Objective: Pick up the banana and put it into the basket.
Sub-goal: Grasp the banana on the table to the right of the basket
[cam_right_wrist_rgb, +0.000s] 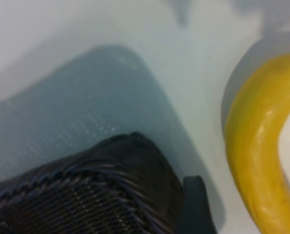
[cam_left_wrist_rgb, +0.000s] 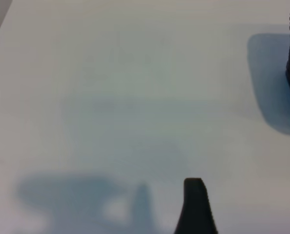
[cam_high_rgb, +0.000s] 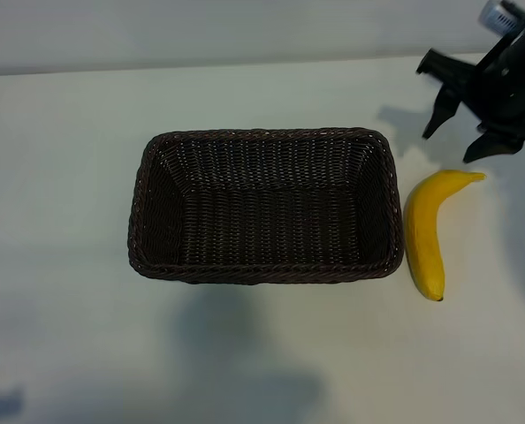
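A: Where's the banana (cam_high_rgb: 424, 231)?
B: On the bench (cam_high_rgb: 68, 336), just beside the basket (cam_high_rgb: 264, 269), on its right.
A: And the right tool (cam_high_rgb: 467, 124)?
B: Beyond the banana's far tip, above the bench, fingers spread, gripping nothing. The left tool (cam_left_wrist_rgb: 196, 207) is parked, also spread.
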`<action>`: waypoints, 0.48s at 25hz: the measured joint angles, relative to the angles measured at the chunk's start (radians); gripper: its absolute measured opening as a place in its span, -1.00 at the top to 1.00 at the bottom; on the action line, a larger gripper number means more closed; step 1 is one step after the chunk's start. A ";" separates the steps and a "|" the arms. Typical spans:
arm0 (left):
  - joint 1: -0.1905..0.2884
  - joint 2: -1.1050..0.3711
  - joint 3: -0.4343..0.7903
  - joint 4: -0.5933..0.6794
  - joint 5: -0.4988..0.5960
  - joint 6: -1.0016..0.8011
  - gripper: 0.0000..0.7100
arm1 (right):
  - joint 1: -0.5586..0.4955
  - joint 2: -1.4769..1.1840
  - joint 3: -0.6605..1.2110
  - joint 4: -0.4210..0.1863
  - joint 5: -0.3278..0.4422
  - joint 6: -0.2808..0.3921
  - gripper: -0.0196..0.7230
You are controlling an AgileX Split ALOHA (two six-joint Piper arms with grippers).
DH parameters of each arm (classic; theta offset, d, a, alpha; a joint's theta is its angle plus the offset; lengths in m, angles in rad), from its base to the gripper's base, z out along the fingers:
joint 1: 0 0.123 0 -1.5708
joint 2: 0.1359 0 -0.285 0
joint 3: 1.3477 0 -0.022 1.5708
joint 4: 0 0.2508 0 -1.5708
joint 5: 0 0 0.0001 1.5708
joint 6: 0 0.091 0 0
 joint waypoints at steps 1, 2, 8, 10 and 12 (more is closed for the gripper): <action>0.000 0.000 0.000 0.000 0.000 0.000 -0.54 | 0.002 0.011 0.000 0.001 0.000 0.000 -0.50; 0.000 0.000 0.000 0.000 0.000 0.000 -0.54 | 0.003 0.023 0.000 0.001 0.000 0.000 -0.50; 0.000 0.000 0.000 0.000 0.000 0.000 -0.54 | 0.003 0.047 0.000 -0.034 -0.026 0.045 -0.50; 0.000 0.000 0.000 0.000 0.000 0.000 -0.54 | 0.003 0.047 0.000 -0.035 -0.032 0.053 -0.50; 0.000 0.000 0.000 0.000 0.000 0.000 -0.54 | 0.003 0.047 0.000 -0.035 -0.036 0.055 -0.50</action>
